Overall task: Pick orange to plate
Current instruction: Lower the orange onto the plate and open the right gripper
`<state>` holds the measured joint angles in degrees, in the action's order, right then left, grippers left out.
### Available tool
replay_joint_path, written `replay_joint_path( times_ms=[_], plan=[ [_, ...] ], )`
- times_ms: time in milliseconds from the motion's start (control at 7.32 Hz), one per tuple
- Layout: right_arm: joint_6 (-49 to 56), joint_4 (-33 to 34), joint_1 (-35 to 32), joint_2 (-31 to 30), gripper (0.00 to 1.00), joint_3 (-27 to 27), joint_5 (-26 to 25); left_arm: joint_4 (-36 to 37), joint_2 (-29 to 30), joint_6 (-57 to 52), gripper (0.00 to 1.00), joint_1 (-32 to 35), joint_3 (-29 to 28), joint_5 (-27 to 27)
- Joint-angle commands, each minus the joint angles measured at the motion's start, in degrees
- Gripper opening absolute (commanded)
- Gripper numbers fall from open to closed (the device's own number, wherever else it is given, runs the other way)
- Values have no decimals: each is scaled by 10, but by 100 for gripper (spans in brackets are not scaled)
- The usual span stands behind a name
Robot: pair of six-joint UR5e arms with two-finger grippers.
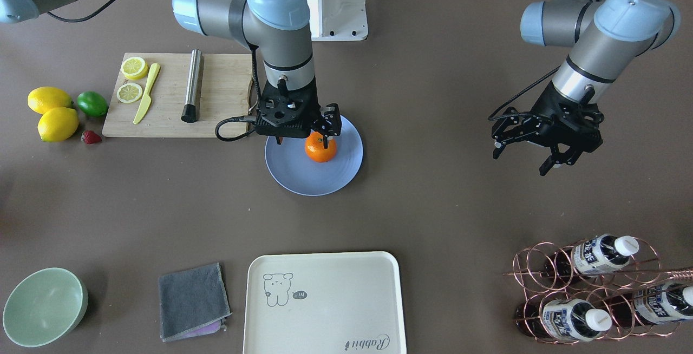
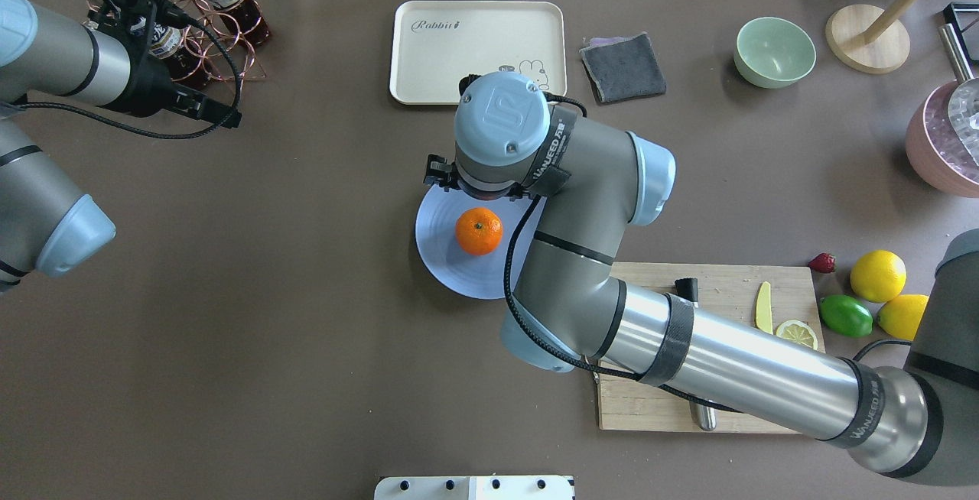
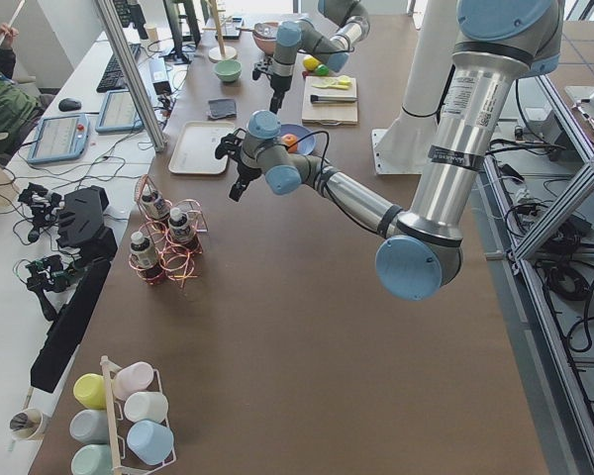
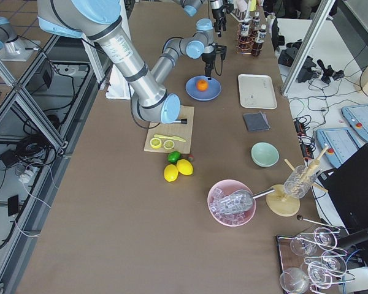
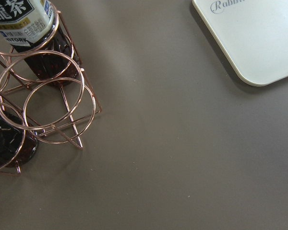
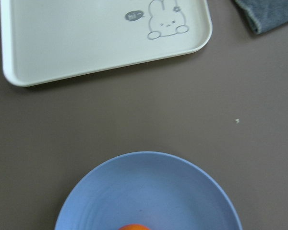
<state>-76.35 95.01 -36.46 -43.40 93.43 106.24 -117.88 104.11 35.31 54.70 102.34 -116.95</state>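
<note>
from across the tabletop [image 1: 433, 208], the orange [image 1: 321, 149] sits on the light blue plate [image 1: 292, 172], near its middle. the right gripper [image 1: 327, 134] hangs directly over it, one dark fingertip overlapping the top of the fruit. from here i cannot tell whether its fingers are spread or together, or whether they touch the orange. the left gripper [image 1: 521, 162] hovers well apart over bare tabletop, fingers plainly spread and holding nothing. a cutting board [image 1: 216, 105] lies just beside the plate.

the overhead view hides the right gripper under its own wrist, but it shows the orange whole, green stem spot up, inside the plate's rim.

the left-end view adds that the left gripper is near the copper bottle rack [image 3: 168, 247], tilted down toward the tabletop.

the right-end view shows the right gripper pointing straight down above the orange, though it is too small there to read the fingers.

the left wrist camera sees only bare tabletop, part of the rack and a corner of the cream tray [image 5: 259, 43].

the right wrist camera looks down on the plate, with just a sliver of orange at the bottom edge and the tray beyond.
</note>
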Motion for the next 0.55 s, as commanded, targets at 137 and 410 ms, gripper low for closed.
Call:
replay_joint_path(
  times_ms=[137,410],
  plan=[
    [182,34,-110,-182,100,133,83,-2,-68,-48,98,79,23,-58],
    [319,33,-209,-277,100,165,172,11,-93,-185,98,176,4,-122]
  ],
)
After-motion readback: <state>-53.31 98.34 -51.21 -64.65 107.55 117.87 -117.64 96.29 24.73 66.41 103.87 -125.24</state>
